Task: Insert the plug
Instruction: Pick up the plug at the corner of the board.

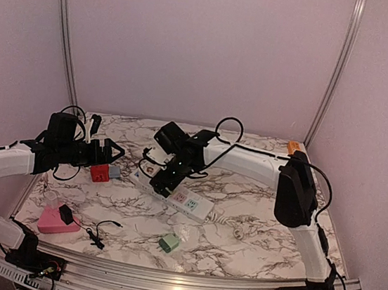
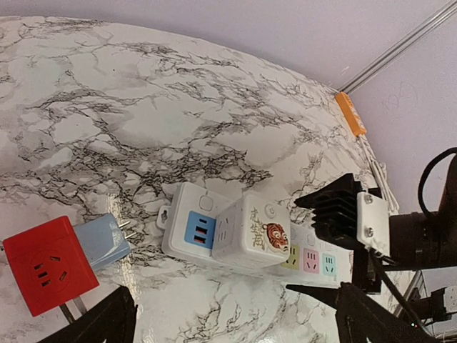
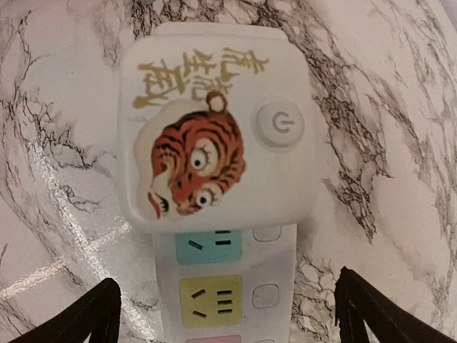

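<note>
While I watch the right wrist feed, the tiger cube plug [image 3: 214, 121] sits on one end of the power strip [image 3: 223, 300]. Tiger face and round power button are up and its pins are hidden, so I can't tell how deep it's seated. Just past its edge I see the strip's teal socket, then a yellow one.

My right hand [image 3: 226, 277] hovers just beside that cube with its fingers spread wide. They're clear of the cube and pinching nothing.

From the top view, the strip lies at an angle in the middle of the marble tabletop [image 1: 244, 194], with the right arm reaching in across it from the right.

My left hand [image 2: 235, 293] hangs off to the left, fingers also spread and holding nothing. Its camera looks across at the cube and strip. Below it, near the left edge, a red socket cube [image 2: 48, 266] lies touching a pale blue adapter [image 2: 103, 241], pins out.

Nearer me there's a pink block [image 1: 50, 222] with something black on top, a thin black lead [image 1: 102, 233] and a small green block [image 1: 168, 242]. An orange tag [image 1: 293, 146] sits at the far right corner.
</note>
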{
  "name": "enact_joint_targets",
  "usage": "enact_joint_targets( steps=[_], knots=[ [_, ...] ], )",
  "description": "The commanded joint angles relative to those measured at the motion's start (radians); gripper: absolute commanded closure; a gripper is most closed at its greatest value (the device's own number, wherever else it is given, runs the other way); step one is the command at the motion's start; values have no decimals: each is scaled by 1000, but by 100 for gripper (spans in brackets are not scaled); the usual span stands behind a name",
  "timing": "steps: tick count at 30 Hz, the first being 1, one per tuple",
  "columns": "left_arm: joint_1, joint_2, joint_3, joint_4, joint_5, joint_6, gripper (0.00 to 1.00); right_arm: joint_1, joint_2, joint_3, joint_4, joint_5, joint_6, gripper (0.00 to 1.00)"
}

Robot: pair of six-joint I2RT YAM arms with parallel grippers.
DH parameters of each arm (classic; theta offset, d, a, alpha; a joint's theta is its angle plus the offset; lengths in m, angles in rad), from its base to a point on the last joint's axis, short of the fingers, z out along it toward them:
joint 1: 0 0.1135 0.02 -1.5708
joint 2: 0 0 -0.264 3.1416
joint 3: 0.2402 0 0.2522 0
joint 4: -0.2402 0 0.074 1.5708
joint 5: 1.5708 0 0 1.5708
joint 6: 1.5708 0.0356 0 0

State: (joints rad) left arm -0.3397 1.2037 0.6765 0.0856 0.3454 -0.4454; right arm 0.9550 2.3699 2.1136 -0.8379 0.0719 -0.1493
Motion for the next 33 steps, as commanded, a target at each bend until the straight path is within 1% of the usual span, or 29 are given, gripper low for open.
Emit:
enact_joint_targets(
  steps=[1, 4, 5, 6, 8, 10, 12, 15, 18, 23, 28, 33],
  knots=[
    [4, 18, 13, -5, -32, 12, 1, 16, -166, -77, 75, 181, 23, 2],
    [4, 26, 26, -32, -60, 17, 1, 47, -273, -225, 178, 391, 56, 1],
    [4, 26, 30, -44, -73, 19, 1, 49, -309, -296, 240, 441, 82, 1],
    [4, 26, 35, -54, -83, 19, 1, 45, -342, -363, 276, 454, 99, 2],
    [4, 27, 46, -79, -113, 18, 1, 31, -385, -447, 306, 422, 125, 2],
    [4, 29, 65, -137, -162, 19, 1, 15, -418, -485, 290, 361, 173, 1],
    [5, 38, 85, -186, -215, 18, 1, 5, -463, -538, 314, 341, 205, 2],
    [5, 51, 98, -237, -271, 6, 1, -5, -556, -648, 414, 349, 211, 2],
    [8, 72, 99, -262, -295, -23, 1, -19, -627, -701, 464, 402, 217, 2],
    [20, 118, 95, -273, -309, -64, 1, -38, -708, -731, 464, 502, 217, 3],
    [31, 173, 118, -300, -315, -76, 1, -67, -791, -794, 474, 553, 223, 3],
    [47, 216, 127, -305, -329, -85, 1, -80, -843, -857, 515, 564, 218, 3]
  ],
)
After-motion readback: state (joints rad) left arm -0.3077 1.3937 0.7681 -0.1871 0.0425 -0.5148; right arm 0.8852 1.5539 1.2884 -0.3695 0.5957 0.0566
